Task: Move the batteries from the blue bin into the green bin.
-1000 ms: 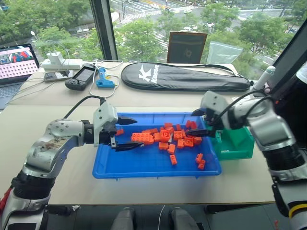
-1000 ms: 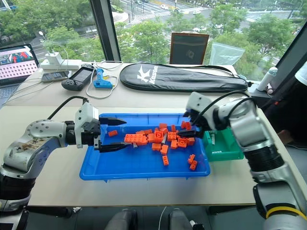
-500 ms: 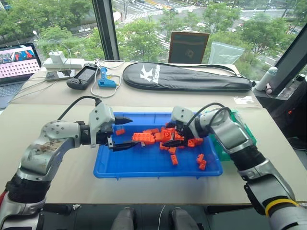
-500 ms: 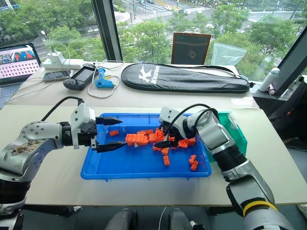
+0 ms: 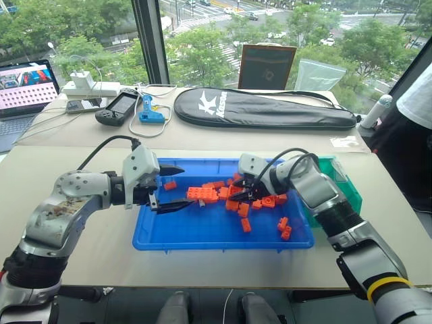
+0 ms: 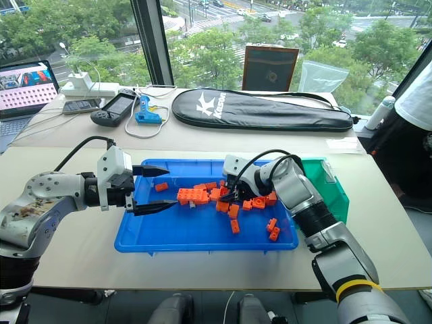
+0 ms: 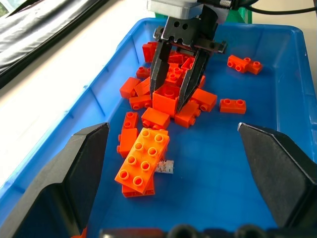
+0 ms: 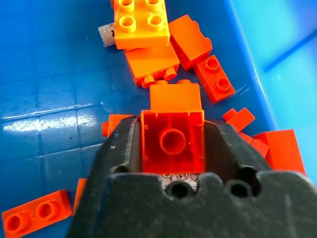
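The right gripper (image 7: 178,94) is down in the brick pile in the blue bin (image 5: 202,236), its black fingers (image 8: 119,148) pinching an orange brick (image 8: 172,141). The left gripper (image 5: 172,189) hovers over the bin's left end — jaws spread wide, holding nothing. One silver-grey battery (image 7: 164,167) lies on the bin floor, tucked against a large orange brick (image 7: 143,159). The green bin (image 5: 341,185) stands just beside the blue bin's right end.

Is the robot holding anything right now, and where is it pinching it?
The right gripper is shut on an orange brick, pinching its two opposite sides. The left gripper is open and holds nothing.
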`<state>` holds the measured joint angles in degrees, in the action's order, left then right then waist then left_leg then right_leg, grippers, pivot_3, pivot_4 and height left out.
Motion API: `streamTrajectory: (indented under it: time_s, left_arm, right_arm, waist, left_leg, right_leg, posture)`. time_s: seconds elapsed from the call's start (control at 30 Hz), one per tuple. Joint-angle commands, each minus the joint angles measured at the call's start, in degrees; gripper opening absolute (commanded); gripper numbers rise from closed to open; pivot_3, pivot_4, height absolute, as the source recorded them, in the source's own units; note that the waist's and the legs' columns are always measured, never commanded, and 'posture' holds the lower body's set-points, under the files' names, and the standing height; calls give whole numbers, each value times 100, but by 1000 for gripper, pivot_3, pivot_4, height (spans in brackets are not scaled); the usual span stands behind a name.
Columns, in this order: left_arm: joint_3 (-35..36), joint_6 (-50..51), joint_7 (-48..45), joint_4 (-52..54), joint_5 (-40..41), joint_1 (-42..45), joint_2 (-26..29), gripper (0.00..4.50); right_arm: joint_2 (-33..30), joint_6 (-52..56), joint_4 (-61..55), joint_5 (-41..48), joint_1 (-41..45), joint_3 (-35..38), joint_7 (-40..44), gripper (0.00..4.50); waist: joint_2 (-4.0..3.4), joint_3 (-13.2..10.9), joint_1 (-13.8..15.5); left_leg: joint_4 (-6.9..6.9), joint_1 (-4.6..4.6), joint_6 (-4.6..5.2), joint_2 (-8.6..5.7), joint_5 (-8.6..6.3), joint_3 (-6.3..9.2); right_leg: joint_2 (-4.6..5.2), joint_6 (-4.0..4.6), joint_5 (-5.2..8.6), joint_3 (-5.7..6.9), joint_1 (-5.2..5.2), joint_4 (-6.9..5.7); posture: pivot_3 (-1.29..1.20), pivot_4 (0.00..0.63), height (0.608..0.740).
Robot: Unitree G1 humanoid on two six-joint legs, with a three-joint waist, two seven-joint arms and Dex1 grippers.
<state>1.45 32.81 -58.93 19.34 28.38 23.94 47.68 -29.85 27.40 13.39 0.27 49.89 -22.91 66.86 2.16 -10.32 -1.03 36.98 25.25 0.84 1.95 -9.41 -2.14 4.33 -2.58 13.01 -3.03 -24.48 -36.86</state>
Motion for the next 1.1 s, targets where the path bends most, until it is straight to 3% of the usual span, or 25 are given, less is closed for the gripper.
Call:
streamTrajectory:
  time_s: [0.03, 0.2, 0.37, 0.43, 0.47, 0.6, 0.67, 0.87, 1.1]
  left_arm:
    - [74, -98, -2, 77, 10, 82, 13, 4500]
    - [-50, -179, -69, -45, -34, 194, -68, 4500]
    - [-131, -245, -130, -170, -79, 314, -133, 4500]
    - [-146, -266, -150, -209, -94, 346, -142, 4500]
    - [-151, -280, -158, -223, -100, 355, -143, 4500]
    - [-153, -294, -175, -231, -119, 361, -155, 4500]
    - [-150, -285, -169, -225, -129, 363, -162, 4500]
    - [-118, -271, -140, -196, -142, 330, -158, 4500]
    - [-83, -249, -83, -119, -149, 264, -136, 4500]
  right_arm:
    - [-371, 311, -593, 289, 169, 532, 167, 1412]
    - [-1160, 359, -778, 138, 59, 619, 323, 1412]
    - [-1253, 35, -392, -52, -90, 629, -27, 1412]
    - [-1294, -184, -318, -239, -125, 556, -172, 2412]
    - [-1296, -233, -317, -275, -127, 553, -204, 2557]
    - [-1251, -190, -565, -232, -76, 633, -216, 3977]
    - [-1232, -200, -784, -150, -71, 634, -137, 4431]
    - [-889, -201, -1381, 324, -130, 537, 220, 4431]
    - [-481, -133, -895, 145, -114, 265, 53, 4431]
  waist:
    - [0, 0, 7]
    - [0, 0, 32]
    - [0, 0, -11]
    - [0, 0, -16]
    - [0, 0, -20]
    - [0, 0, -9]
    - [0, 0, -4]
    - [0, 0, -14]
    - [0, 0, 15]
  left_leg:
    - [0, 0, 0, 0, 0, 0]
    - [0, 0, 0, -2, 0, 0]
    - [-1, -1, 0, 5, 0, -1]
    - [-1, -1, 0, 6, 0, -1]
    - [-1, -1, 0, 5, 0, -2]
    - [-1, 0, 0, 5, 0, -2]
    - [-1, 0, 0, 4, 0, -2]
    - [-1, 0, 0, 6, 0, 0]
    - [-1, 0, 0, 2, 0, 0]
  right_leg:
    - [1, 0, 0, 0, 0, 0]
    - [3, 0, 0, 3, 3, 6]
    - [-4, 2, 0, 3, 1, 6]
    - [-5, 2, 0, 4, 1, 5]
    - [-4, 2, 0, 3, 0, 5]
    - [-3, 2, 0, 2, -1, 5]
    - [-3, 1, 0, 2, -1, 4]
    - [-4, 1, 0, 2, 0, 4]
    - [0, 1, 0, 3, 2, 4]
  posture:
    - [0, 150, 733]
    - [0, 150, 733]
    - [0, 150, 733]
    - [0, 150, 733]
    - [0, 150, 733]
    - [0, 150, 733]
    - [0, 150, 733]
    - [0, 150, 733]
    - [0, 150, 733]
